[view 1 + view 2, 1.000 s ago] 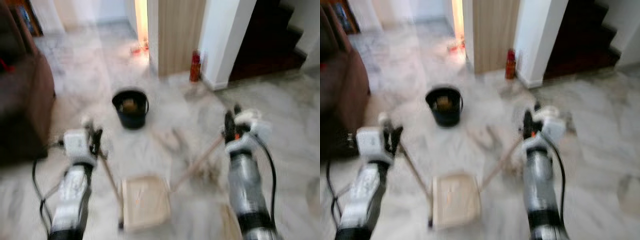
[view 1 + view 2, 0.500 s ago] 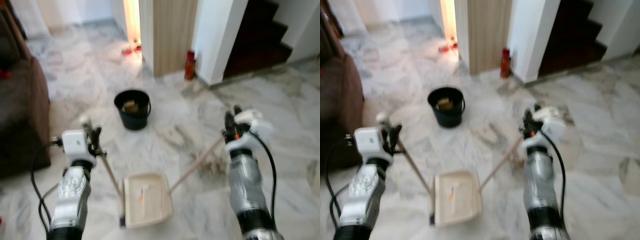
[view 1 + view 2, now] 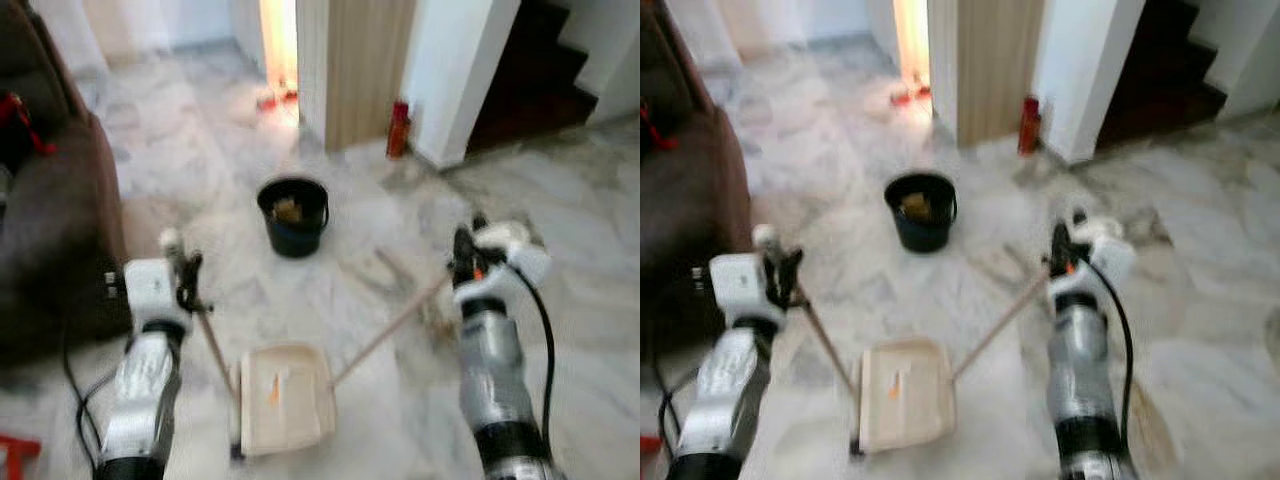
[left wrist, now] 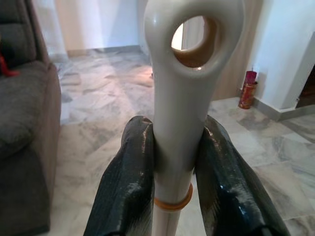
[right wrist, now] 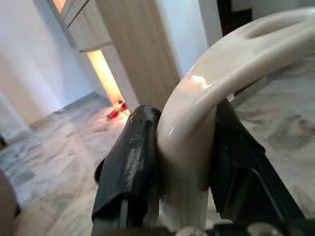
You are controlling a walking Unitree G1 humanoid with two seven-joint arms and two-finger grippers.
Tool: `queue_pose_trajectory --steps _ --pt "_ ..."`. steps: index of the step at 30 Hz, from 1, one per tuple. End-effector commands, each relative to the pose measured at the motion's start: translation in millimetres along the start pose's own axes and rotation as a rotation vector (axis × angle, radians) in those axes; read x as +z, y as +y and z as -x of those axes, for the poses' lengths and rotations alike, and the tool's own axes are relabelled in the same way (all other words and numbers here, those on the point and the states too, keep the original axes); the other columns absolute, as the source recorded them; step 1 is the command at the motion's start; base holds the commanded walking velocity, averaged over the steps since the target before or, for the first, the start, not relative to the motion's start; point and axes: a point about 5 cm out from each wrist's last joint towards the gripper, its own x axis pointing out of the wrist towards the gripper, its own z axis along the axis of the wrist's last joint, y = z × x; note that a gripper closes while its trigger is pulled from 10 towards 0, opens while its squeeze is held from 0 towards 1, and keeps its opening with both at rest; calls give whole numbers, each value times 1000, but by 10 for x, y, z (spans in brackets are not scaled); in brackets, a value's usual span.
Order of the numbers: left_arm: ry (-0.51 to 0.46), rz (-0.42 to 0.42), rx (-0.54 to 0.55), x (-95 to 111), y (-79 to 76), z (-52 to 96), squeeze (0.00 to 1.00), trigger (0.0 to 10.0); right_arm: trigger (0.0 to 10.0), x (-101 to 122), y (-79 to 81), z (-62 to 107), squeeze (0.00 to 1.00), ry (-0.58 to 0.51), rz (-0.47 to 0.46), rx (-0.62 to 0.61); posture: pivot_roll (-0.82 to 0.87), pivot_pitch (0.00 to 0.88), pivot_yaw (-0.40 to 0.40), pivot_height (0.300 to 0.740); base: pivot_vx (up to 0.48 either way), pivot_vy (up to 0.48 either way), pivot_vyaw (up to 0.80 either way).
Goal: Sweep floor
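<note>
The right gripper is clamped on the cream plastic handle (image 4: 182, 98) of the long-handled beige dustpan (image 3: 285, 395), which rests on the grey marble floor (image 3: 330, 290). The left gripper is clamped on the cream broom handle (image 5: 197, 132). A black bucket (image 3: 292, 215) stands beyond the dustpan.

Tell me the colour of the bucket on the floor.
The bucket is black, clearest in the left eye view.

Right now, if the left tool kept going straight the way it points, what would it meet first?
Probably nothing soon: the left tool, shut on the broom handle, faces open marble floor running to the far wall. Depth is unclear.
</note>
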Motion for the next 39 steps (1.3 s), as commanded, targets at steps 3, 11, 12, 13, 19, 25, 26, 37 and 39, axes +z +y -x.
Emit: queue_pose_trajectory --steps 3,11,12,13,19,25,26,37,39 --pt "-44 0 1 104 18 -37 0 10000 10000 117 60 -75 0 -43 2 14 55 0 -19 740 0 455 0" --pt "-51 -3 10 115 29 -36 0 10000 10000 116 74 -81 0 -39 0 18 58 0 -20 740 0 350 -700" --pt "-51 -9 9 116 29 -39 0 10000 10000 115 75 -84 0 -38 -1 19 58 0 -20 740 0 0 -800" --pt "-51 -14 9 117 28 -40 0 10000 10000 115 76 -86 0 -38 -2 19 58 0 -20 740 0 0 -800" --pt "-59 -12 6 139 20 -46 0 10000 10000 160 100 -104 0 -58 1 28 58 0 -21 740 0 0 -533" --pt "-63 -13 9 150 11 -52 0 10000 10000 218 126 -140 0 -78 -1 44 58 0 -23 740 0 0 0" --pt "-63 -15 10 150 7 -54 0 10000 10000 235 126 -153 0 -83 -18 41 57 0 -24 740 0 0 0" --pt "-55 -41 40 135 38 -52 0 10000 10000 453 183 -271 0 -143 -173 23 63 0 -25 740 0 0 0" --pt "-51 -47 58 125 61 -46 0 10000 10000 544 245 -295 0 -178 -181 50 62 0 -25 740 0 0 0"
